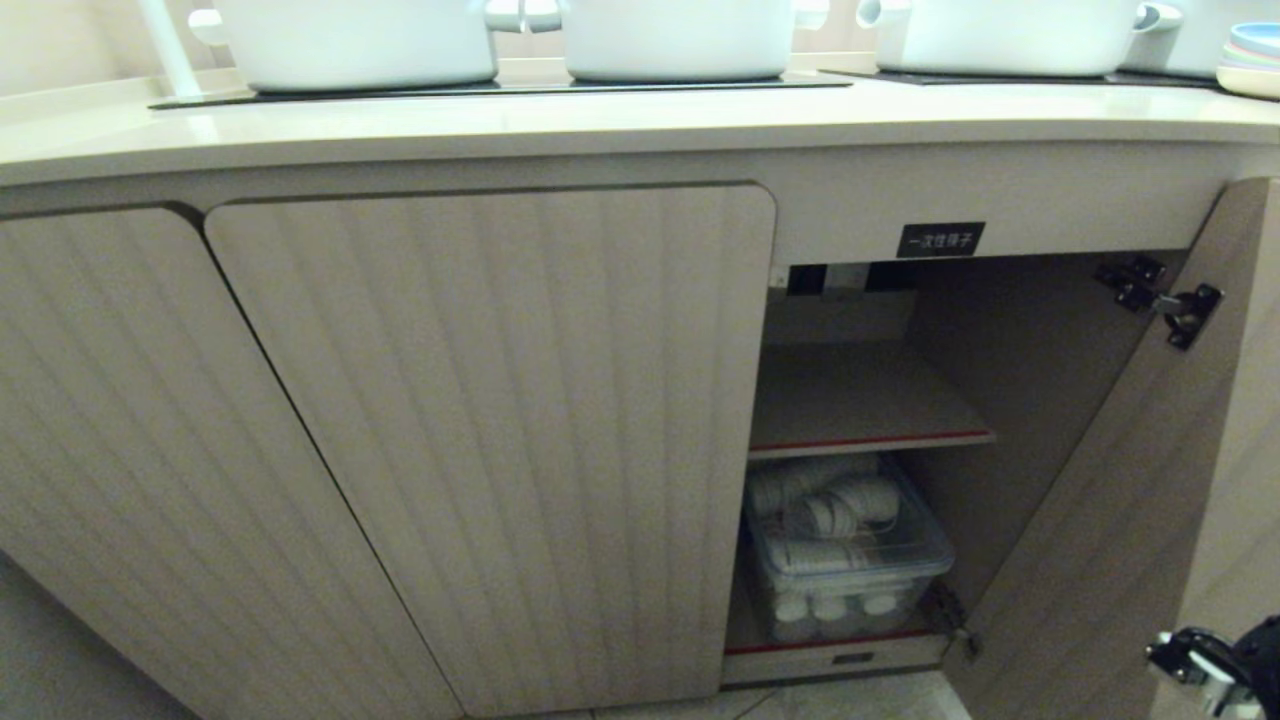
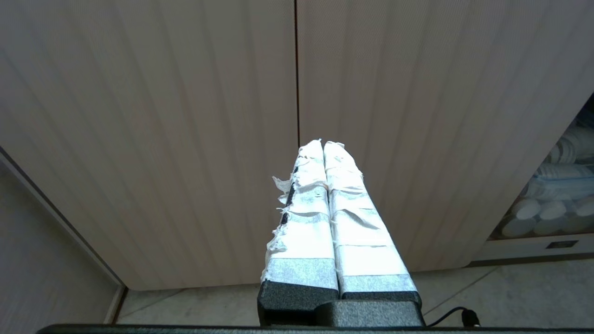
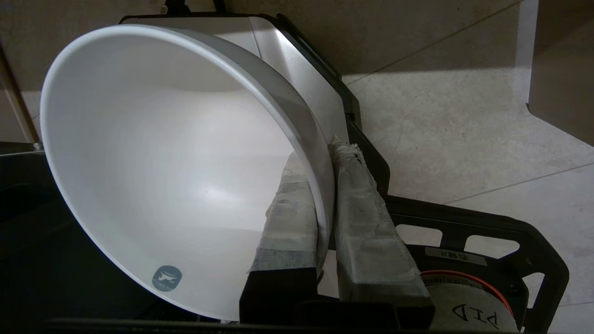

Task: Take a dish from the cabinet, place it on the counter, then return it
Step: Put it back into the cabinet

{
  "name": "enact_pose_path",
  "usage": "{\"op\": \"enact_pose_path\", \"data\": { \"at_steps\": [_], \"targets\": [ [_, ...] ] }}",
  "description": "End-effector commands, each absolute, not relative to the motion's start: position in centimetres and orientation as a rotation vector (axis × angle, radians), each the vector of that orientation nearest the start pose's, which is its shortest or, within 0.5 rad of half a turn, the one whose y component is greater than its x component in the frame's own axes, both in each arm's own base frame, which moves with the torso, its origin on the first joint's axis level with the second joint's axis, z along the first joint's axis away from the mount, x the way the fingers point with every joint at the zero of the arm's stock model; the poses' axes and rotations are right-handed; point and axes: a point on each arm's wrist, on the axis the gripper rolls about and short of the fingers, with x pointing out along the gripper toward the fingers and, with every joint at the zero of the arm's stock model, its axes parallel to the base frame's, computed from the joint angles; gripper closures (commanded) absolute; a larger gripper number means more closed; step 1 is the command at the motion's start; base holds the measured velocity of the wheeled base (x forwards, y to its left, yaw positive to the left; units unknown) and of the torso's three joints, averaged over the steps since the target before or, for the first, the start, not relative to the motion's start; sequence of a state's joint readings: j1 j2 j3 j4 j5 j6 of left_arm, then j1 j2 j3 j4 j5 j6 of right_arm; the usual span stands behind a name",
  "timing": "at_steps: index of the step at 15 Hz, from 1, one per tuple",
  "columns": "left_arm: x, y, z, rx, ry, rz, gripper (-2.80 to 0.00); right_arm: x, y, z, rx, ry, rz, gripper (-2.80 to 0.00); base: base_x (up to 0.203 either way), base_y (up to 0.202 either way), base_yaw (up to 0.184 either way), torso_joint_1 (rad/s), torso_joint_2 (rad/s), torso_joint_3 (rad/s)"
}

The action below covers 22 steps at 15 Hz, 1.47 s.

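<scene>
I counted four white pots [image 1: 355, 40] on the counter [image 1: 600, 120], one bowl [image 3: 176, 167], two shelves [image 1: 860, 405], one storage bin [image 1: 850, 560].

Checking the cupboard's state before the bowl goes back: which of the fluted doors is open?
The rightmost door, hanging on black hinges under the small black label, is swung open, showing the red-edged shelf. The two doors to its left are shut.

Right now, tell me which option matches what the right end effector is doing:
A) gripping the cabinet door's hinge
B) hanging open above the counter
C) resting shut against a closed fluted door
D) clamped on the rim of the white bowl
D: in the right wrist view the right end effector has one taped finger inside and one outside the wall of the white bowl, pinching its rim above the tiled floor.
</scene>
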<state>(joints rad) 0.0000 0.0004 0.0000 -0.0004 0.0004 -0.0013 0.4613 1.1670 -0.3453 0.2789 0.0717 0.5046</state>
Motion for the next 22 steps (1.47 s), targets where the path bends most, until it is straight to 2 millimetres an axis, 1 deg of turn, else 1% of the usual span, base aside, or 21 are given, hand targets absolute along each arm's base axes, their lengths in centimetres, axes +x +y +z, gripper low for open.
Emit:
{"op": "enact_pose_path", "data": {
  "at_steps": [1, 10, 15, 18, 22],
  "targets": [
    [-2.3, 0.0, 7.6, -0.002, -0.002, 0.000, 0.00, 9.1, 4.7, 10.8, 0.232, 1.175, 0.188, 0.00, 0.000, 0.000, 0.000, 0.000, 0.00, 0.000],
    [-2.3, 0.0, 7.6, -0.001, -0.002, 0.000, 0.00, 9.2, 4.5, 11.0, 0.248, 1.163, 0.172, 0.00, 0.000, 0.000, 0.000, 0.000, 0.00, 0.000],
    [-2.3, 0.0, 7.6, -0.002, -0.002, 0.000, 0.00, 9.8, 4.7, 11.3, 0.251, 1.162, 0.164, 0.00, 0.000, 0.000, 0.000, 0.000, 0.00, 0.000],
    [-2.3, 0.0, 7.6, -0.002, -0.001, 0.000, 0.00, 10.9, 5.0, 11.6, 0.243, 1.157, 0.131, 0.00, 0.000, 0.000, 0.000, 0.000, 0.00, 0.000],
    [-2.3, 0.0, 7.6, -0.002, 0.000, 0.000, 0.00, 12.6, 5.4, 12.7, 0.266, 1.148, 0.099, 0.00, 0.000, 0.000, 0.000, 0.000, 0.00, 0.000]
  ]
}}
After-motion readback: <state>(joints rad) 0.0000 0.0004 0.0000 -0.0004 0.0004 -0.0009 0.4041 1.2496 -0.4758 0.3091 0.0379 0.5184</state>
